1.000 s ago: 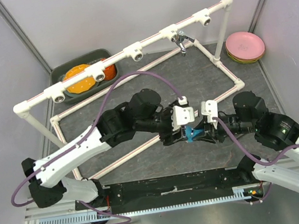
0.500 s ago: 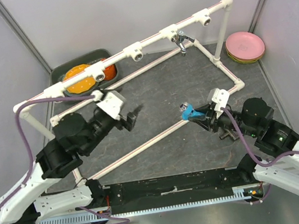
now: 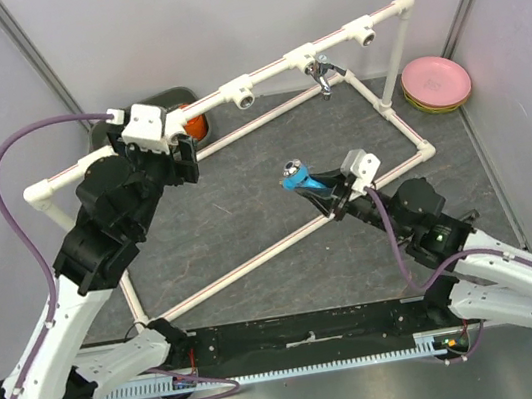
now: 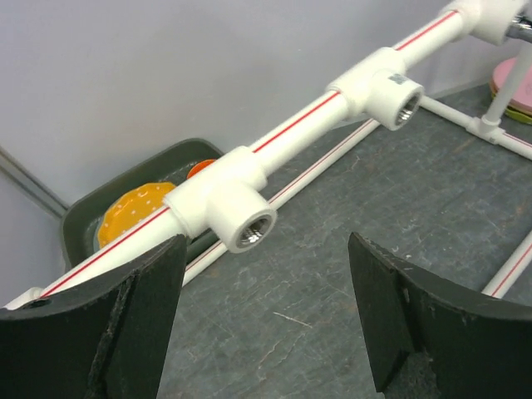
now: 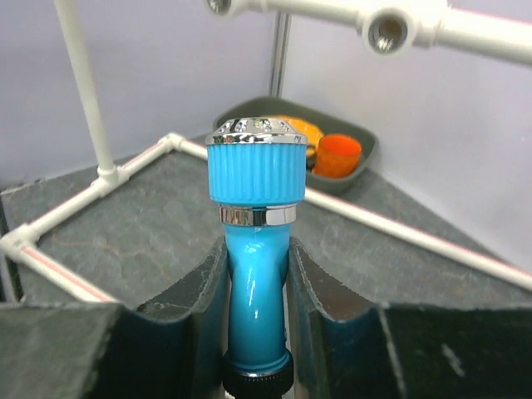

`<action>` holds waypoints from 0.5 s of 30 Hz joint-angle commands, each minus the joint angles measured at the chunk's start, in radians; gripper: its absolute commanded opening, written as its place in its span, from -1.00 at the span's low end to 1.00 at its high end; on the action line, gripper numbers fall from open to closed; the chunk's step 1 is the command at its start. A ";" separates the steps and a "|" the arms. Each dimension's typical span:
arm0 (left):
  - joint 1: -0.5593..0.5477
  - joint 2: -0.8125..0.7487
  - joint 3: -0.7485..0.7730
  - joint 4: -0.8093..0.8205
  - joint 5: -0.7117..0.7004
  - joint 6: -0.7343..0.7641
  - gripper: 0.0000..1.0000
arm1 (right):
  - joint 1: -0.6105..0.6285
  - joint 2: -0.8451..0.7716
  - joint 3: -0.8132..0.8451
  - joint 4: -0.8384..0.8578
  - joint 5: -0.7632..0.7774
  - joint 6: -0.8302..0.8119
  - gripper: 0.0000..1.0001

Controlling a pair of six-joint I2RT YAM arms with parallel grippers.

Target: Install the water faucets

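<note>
My right gripper (image 3: 323, 190) is shut on the blue faucet (image 3: 300, 178) and holds it above the middle of the mat, knob end pointing away from the arm. In the right wrist view the jaws (image 5: 256, 274) clamp its blue neck (image 5: 256, 249) below the round knob; the black threaded end shows at the bottom. The chrome faucet (image 3: 324, 75) hangs from a socket on the white pipe frame (image 3: 275, 61). My left gripper (image 3: 183, 152) is open and empty at the frame's left part. In the left wrist view (image 4: 266, 324) it faces an empty tee socket (image 4: 241, 218).
A dark tray (image 3: 170, 101) with an orange cup (image 3: 195, 125) sits behind the frame at back left. Pink plates (image 3: 436, 81) stack at back right. Another empty socket (image 4: 391, 87) lies further along the rail. White floor pipes (image 3: 255, 257) border the mat.
Both grippers were together at the blue faucet in the middle. The left one let go and swung back-left to the pipe rail. The right one lifted the faucet towards the back left.
</note>
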State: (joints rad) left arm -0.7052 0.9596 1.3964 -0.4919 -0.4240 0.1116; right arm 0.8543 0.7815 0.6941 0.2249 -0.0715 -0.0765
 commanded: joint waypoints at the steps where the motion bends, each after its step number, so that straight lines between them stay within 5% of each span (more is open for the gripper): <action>1: 0.088 0.013 0.079 -0.007 0.045 -0.101 0.72 | 0.126 0.061 -0.021 0.344 0.195 -0.098 -1.00; 6: 0.179 0.065 0.151 -0.005 0.051 -0.168 0.75 | 0.255 0.197 -0.060 0.647 0.386 -0.247 -1.00; 15: 0.351 0.168 0.198 -0.037 0.216 -0.334 0.86 | 0.272 0.360 -0.058 0.990 0.489 -0.241 -1.00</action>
State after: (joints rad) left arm -0.4236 1.0950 1.5925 -0.5182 -0.3302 -0.0944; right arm 1.1191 1.1030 0.6121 0.9466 0.3424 -0.3092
